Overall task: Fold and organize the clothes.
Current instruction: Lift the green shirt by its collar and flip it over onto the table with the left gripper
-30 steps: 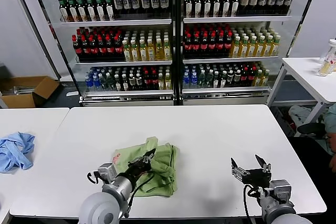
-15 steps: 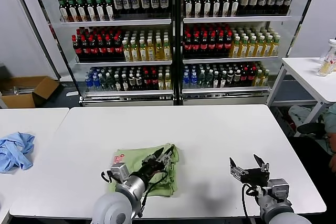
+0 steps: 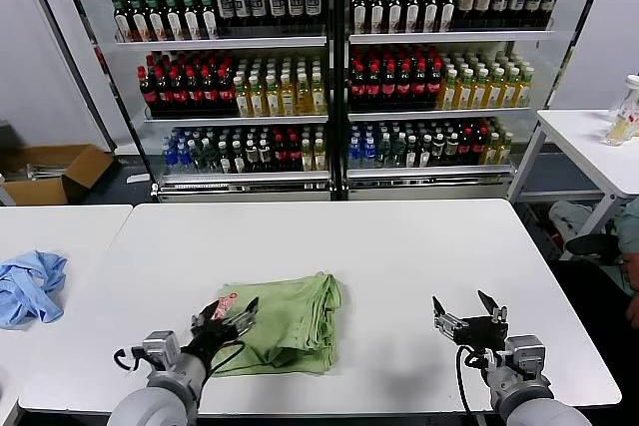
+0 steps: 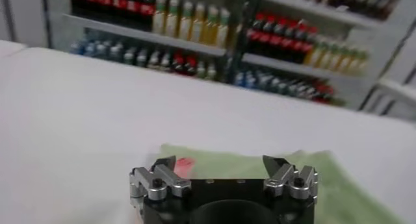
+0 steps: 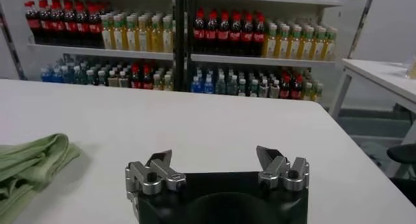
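The light green shirt [image 3: 285,313] lies folded into a thick bundle on the white table [image 3: 399,246], left of the middle near the front edge, with a bit of its red-and-white graphic [image 3: 227,302] showing at its left end. My left gripper [image 3: 226,315] is open and empty just above the shirt's front left corner; the shirt shows beyond it in the left wrist view [image 4: 227,163]. My right gripper [image 3: 466,312] is open and empty above bare table, well to the right of the shirt. The shirt's edge shows in the right wrist view [image 5: 32,163].
A light blue garment [image 3: 28,284] lies on a second white table at the far left. Drink-bottle shelves [image 3: 329,67] stand behind the table. Another white table [image 3: 589,147] stands at the right, a cardboard box [image 3: 50,172] on the floor at the left.
My left gripper has let go of the shirt and drawn back to the left and toward me. The lifted fold now lies flat on the bundle. The right gripper has barely moved.
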`<move>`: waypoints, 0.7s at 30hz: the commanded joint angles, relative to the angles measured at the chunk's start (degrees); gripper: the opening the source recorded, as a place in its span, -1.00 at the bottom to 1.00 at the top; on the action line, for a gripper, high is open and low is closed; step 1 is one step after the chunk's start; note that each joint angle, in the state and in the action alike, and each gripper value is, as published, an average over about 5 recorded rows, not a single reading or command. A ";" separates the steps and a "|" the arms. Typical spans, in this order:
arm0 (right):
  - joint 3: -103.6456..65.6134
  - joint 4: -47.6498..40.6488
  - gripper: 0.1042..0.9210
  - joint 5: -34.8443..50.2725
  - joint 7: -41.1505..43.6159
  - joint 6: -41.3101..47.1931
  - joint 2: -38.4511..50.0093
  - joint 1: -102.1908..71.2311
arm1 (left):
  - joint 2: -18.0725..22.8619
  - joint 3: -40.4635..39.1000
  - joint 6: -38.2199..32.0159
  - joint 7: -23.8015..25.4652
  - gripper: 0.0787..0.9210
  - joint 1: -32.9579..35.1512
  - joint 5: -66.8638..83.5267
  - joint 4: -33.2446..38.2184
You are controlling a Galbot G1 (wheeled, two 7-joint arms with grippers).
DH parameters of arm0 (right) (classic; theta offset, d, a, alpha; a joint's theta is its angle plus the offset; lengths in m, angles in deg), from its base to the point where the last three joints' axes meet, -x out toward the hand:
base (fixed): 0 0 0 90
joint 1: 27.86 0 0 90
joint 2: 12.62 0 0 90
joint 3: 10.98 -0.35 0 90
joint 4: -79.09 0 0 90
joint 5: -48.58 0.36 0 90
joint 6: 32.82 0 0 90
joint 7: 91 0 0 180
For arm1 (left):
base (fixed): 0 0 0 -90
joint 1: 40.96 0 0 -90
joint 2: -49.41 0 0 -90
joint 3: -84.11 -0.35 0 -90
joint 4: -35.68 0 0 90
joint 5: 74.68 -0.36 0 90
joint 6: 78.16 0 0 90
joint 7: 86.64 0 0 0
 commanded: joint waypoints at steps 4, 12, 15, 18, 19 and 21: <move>0.12 0.14 0.76 0.09 0.00 -0.03 0.16 0.45 | -0.81 4.02 -0.43 -0.54 0.77 1.74 -7.07 -7.71; 0.37 -0.02 0.76 0.08 -0.07 -0.02 0.15 0.89 | 0.44 2.27 -1.42 1.13 0.73 0.42 -5.03 -8.60; 0.32 -0.03 0.76 0.08 -0.08 -0.02 0.14 0.85 | 0.87 2.08 -1.27 1.28 0.57 0.28 -4.43 -8.77; 0.29 0.03 0.76 0.07 -0.10 -0.02 0.08 0.70 | 1.06 1.95 -1.24 1.59 0.37 0.31 -4.31 -9.04; 0.30 0.05 0.76 0.06 -0.11 -0.02 0.05 0.65 | 1.13 1.84 -1.26 1.70 0.30 0.34 -4.27 -9.09; 0.33 0.08 0.76 0.05 -0.13 -0.02 0.00 0.59 | 1.38 1.53 -1.34 1.97 0.16 0.39 -4.25 -9.16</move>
